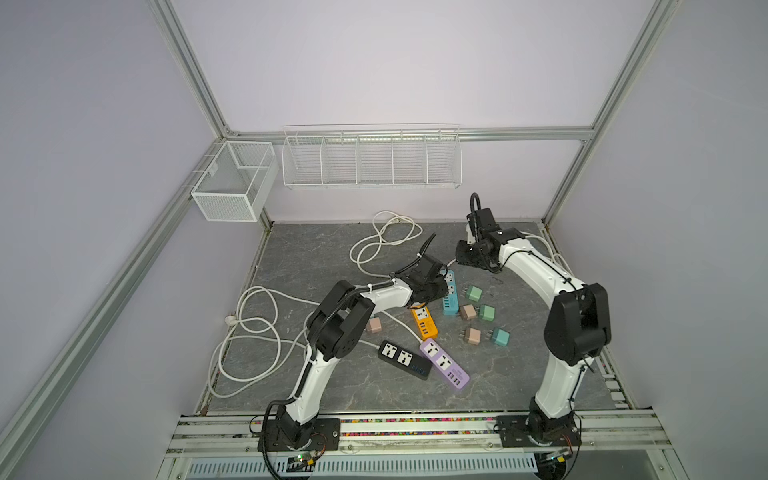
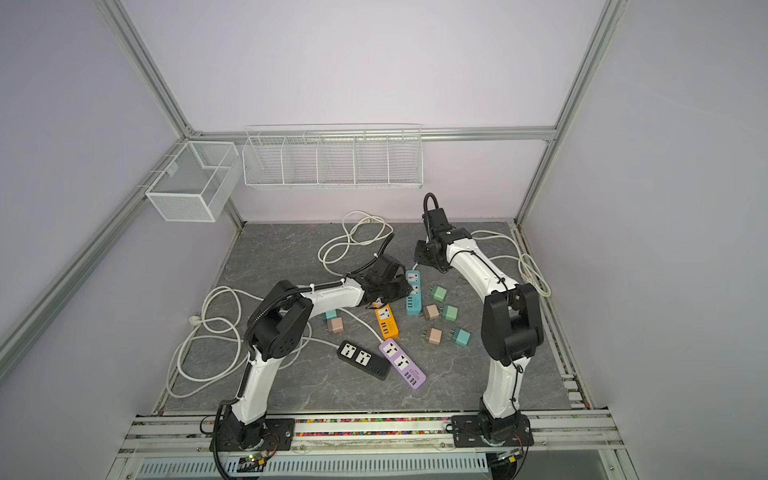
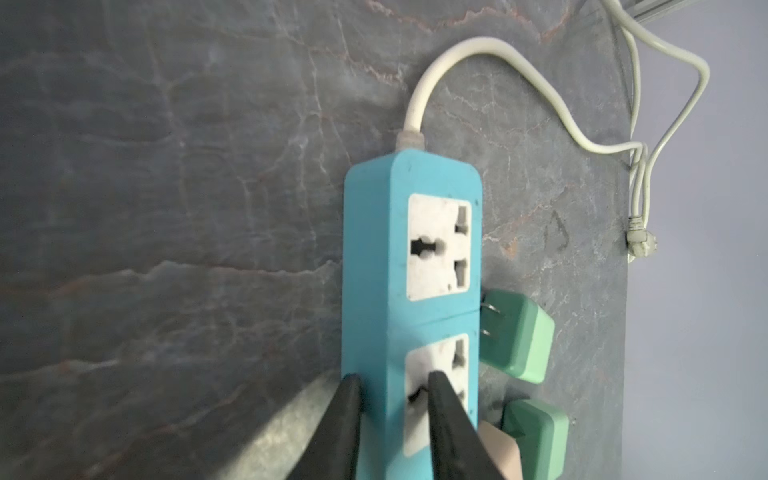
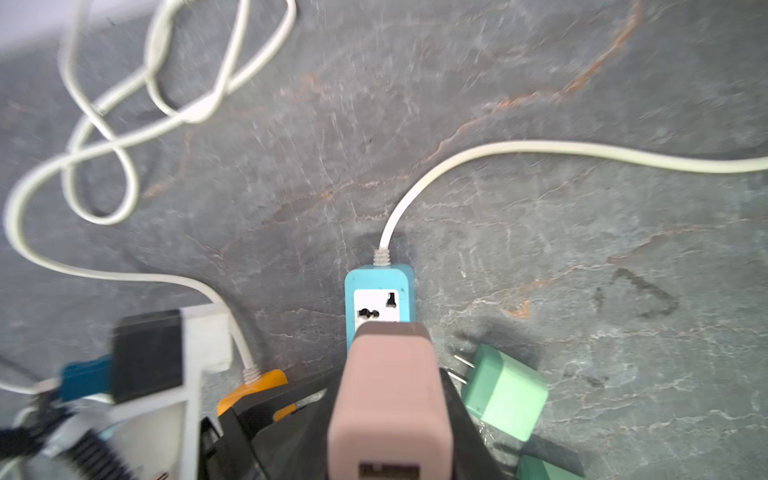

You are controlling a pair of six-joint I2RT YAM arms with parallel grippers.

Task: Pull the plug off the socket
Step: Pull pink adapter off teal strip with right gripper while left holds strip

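In a top view I count four power strips on the table [image 1: 299,249]: blue strip [image 1: 450,297], orange strip [image 1: 424,323], black strip [image 1: 404,359], purple strip [image 1: 444,363]. Seven small plugs [image 1: 473,293] lie loose. Both my arms bend in toward the blue strip.

In the left wrist view my left tool [image 3: 390,376] is open a little, one finger on the strip's top, one by its side.

In the right wrist view my right tool [image 4: 384,374] squeezes the pink plug [image 4: 390,415], lifted over the end socket [image 4: 376,305].

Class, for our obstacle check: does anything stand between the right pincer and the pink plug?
Nothing visible does: the right pincer is shut on the pink plug, and both sockets of the blue power strip show empty.
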